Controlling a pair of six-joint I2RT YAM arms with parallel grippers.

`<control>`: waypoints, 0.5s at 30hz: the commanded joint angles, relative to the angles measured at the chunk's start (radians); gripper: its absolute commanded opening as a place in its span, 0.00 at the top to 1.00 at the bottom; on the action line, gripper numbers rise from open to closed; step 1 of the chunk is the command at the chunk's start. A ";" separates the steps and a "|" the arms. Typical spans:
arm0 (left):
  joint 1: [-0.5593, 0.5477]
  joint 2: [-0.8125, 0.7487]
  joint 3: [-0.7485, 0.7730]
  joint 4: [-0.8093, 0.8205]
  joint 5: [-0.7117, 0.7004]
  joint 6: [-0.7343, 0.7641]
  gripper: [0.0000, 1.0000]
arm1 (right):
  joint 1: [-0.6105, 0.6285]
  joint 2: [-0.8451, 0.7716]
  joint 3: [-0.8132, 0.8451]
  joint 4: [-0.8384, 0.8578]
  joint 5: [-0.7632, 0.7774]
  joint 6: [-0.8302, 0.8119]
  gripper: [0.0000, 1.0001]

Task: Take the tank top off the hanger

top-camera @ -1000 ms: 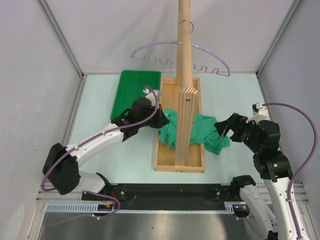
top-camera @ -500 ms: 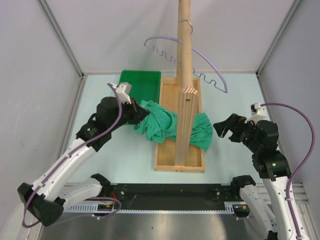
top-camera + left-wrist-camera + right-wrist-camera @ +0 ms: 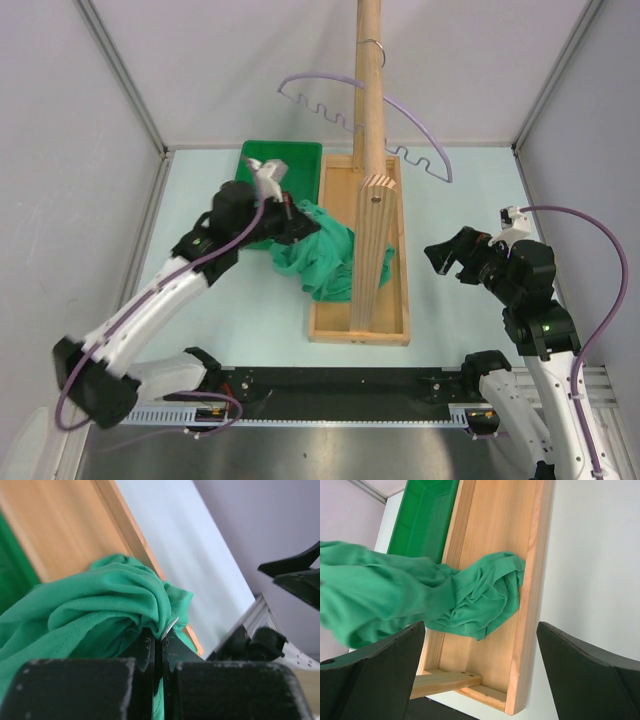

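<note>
I see the big wooden stand in the middle. The tank top is bunched over the stand's left edge, off the hanger, which hangs high on the stand. My left gripper pinches the tank top tight. My right gripper, right of the stand, is wide open.

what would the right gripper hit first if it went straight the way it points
Probably the bunched end of the tank top in the wooden tray, centred ahead of the open right gripper. Depth is unclear, so the tray's near rim could come first.
</note>
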 commanded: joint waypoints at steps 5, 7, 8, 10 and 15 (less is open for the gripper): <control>-0.131 0.282 0.066 0.142 0.125 -0.030 1.00 | -0.001 -0.006 0.022 0.018 -0.008 0.012 0.00; -0.148 0.351 0.113 0.127 0.146 -0.013 1.00 | -0.003 -0.006 0.020 0.020 -0.010 0.014 0.00; -0.151 0.412 0.132 0.097 0.157 -0.007 1.00 | -0.003 -0.006 0.016 0.018 -0.011 0.012 0.00; -0.157 0.448 0.161 0.075 0.177 0.010 1.00 | -0.003 -0.008 0.016 0.015 -0.010 0.011 0.00; -0.168 0.523 0.170 0.057 0.192 0.054 0.73 | -0.003 -0.011 0.020 0.000 0.012 -0.005 0.00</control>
